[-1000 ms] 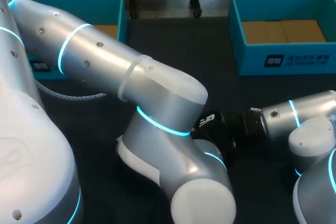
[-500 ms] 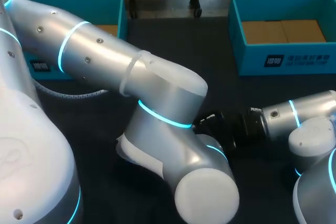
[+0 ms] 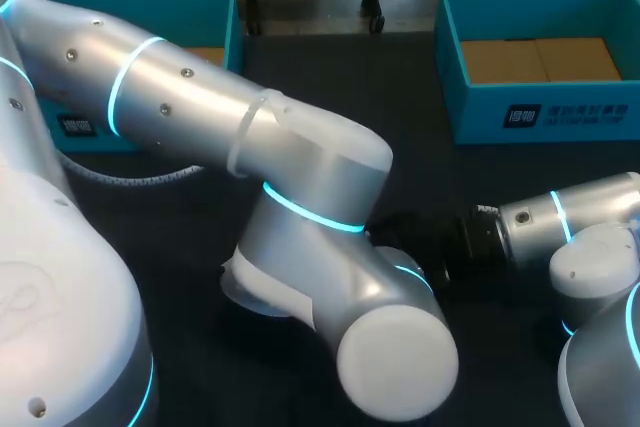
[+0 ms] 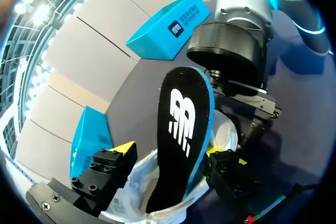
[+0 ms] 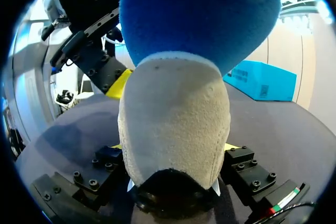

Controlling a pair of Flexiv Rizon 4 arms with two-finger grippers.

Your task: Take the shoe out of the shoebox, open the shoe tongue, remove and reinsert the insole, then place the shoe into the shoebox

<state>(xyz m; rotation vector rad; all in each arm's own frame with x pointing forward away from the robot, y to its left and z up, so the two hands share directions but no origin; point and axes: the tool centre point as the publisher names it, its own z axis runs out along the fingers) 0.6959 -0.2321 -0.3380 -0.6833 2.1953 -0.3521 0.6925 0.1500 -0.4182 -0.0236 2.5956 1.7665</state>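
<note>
1. The white fabric shoe (image 4: pixel 134 192) sits on the dark tabletop (image 3: pixel 330 77) between the right arm's fingers. The left arm's fingers are part open above its opening, on either side of the insole.
2. The black foam insole with a blue edge (image 4: pixel 181 124) stands in that opening. Its long axis runs straight out ahead of the left fingers towards the right arm's wrist.
3. The right arm's fingers (image 5: pixel 233 153) appear to pinch the shoe's pale end, with a yellow tip at each edge and the insole's blue broad end beyond them.
4. The left arm is the nearer to the insole, so the coming move probably means sliding it along that axis while the right arm steadies the shoe.
5. The teal cardboard shoebox (image 3: pixel 540 117) lies well apart.
</note>
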